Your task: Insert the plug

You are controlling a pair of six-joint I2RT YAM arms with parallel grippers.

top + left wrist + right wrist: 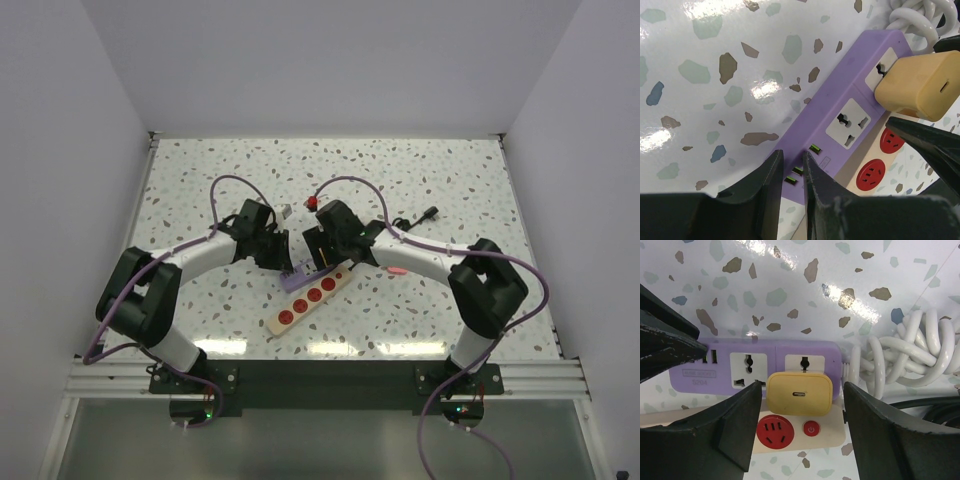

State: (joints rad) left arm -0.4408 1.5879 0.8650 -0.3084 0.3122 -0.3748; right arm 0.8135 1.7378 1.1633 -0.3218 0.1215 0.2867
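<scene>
A yellow plug (799,393) sits in the end socket of the purple power strip (755,352), right beside the strip's coiled white cable (905,355). My right gripper (802,386) is open, a finger on each side of the plug with a gap on both sides. In the left wrist view the plug (917,85) stands on the purple strip (840,90). My left gripper (792,155) is part shut, its tips pinching the strip's USB end. From above, both grippers (283,262) (325,262) meet over the strip (296,277).
A beige power strip (310,297) with red sockets lies against the purple one on its near side. A black cable with a connector (430,212) and a small red item (311,203) lie farther back. White walls close in the table.
</scene>
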